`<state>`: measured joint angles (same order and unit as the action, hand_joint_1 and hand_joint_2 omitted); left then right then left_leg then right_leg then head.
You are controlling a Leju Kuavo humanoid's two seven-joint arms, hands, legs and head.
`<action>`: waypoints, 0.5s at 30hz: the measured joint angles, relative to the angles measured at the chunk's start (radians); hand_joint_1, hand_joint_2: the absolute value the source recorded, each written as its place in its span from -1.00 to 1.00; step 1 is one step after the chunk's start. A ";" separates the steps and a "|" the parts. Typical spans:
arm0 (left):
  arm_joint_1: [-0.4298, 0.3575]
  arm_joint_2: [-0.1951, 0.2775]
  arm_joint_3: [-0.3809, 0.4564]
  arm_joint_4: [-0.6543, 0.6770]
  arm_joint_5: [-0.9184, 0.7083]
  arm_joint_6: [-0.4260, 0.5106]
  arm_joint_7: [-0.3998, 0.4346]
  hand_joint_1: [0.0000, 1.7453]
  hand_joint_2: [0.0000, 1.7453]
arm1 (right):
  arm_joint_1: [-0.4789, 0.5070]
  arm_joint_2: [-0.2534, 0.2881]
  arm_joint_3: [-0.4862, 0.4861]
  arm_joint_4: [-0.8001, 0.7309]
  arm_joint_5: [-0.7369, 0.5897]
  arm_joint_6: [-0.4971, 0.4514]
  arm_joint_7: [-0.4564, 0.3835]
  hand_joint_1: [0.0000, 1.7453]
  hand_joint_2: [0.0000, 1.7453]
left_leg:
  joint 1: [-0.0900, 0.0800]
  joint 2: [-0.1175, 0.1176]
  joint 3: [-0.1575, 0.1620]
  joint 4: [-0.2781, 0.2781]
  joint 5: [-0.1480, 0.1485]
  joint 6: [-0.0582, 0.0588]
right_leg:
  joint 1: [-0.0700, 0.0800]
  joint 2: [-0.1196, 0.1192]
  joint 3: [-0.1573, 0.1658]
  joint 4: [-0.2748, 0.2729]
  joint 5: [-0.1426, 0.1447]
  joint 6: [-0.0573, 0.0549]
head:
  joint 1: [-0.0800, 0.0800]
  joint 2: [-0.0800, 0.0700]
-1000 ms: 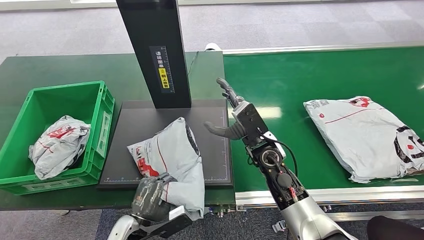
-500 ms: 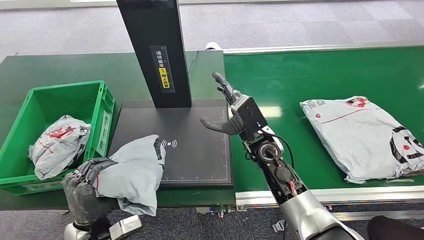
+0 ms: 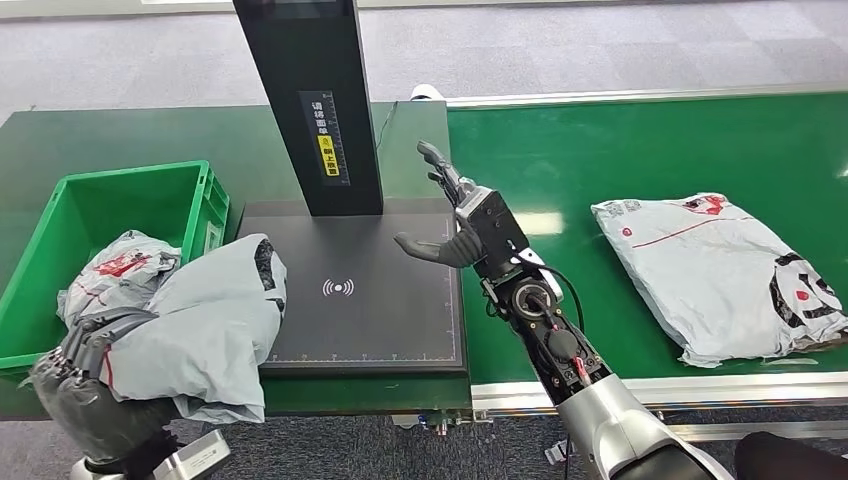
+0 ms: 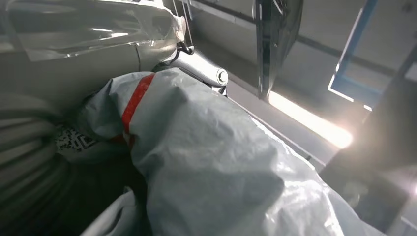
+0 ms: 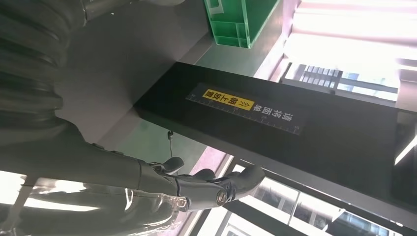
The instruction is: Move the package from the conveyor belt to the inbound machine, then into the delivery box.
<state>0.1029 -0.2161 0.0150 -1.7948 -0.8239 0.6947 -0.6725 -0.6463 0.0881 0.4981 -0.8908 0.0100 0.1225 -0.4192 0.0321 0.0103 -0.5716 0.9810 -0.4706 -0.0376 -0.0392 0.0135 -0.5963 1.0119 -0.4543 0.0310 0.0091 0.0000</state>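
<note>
My left hand (image 3: 85, 385) grips a grey plastic mail package (image 3: 205, 330) with red print, lifted at the near left between the black inbound machine plate (image 3: 370, 290) and the green delivery box (image 3: 60, 215). The left wrist view shows the same grey package (image 4: 206, 162) close up, over the hand. My right hand (image 3: 455, 215) hangs open above the plate's right edge, fingers spread, holding nothing; its fingers (image 5: 196, 184) show in the right wrist view near the machine's black post (image 5: 295, 123). A second grey package (image 3: 720, 270) lies on the green conveyor belt (image 3: 600, 150) at right.
The machine's black post (image 3: 310, 100) rises at the back of the plate. Inside the green box lies another grey package (image 3: 115, 275). The belt's metal rail (image 3: 650, 390) runs along the near edge.
My left hand has carried the package off the plate to the left, toward the green box. The right hand has lifted slightly. The package on the belt has drifted a little left.
</note>
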 joint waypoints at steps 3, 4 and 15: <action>-0.005 -0.005 0.010 -0.044 0.016 0.000 0.000 1.00 1.00 | 0.000 0.000 0.002 0.002 -0.003 0.000 0.000 -1.00 1.00 | 0.000 0.000 0.000 0.000 0.000 0.000 | 0.000 0.000 0.000 0.000 0.000 0.000 | 0.000 0.000; -0.009 -0.006 0.015 -0.059 0.017 0.000 0.000 1.00 1.00 | -0.001 0.000 0.003 0.002 -0.004 0.000 0.000 -1.00 1.00 | 0.000 0.000 0.000 0.000 0.000 0.000 | 0.000 0.000 0.000 0.000 0.000 0.000 | 0.000 0.000; -0.171 0.005 0.179 -0.095 -0.088 0.000 0.000 1.00 1.00 | -0.012 0.015 0.037 0.024 0.030 0.037 0.010 -1.00 1.00 | 0.000 0.000 0.000 0.000 0.001 0.000 | 0.000 0.000 0.000 0.000 0.000 0.000 | 0.000 0.000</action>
<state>-0.0677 -0.2112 0.1942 -1.8897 -0.9115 0.6947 -0.6725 -0.6583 0.1031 0.5350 -0.8666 0.0403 0.1590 -0.4093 0.0323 0.0099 -0.5712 0.9810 -0.4699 -0.0378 -0.0391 0.0134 -0.5961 1.0121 -0.4542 0.0310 0.0091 0.0000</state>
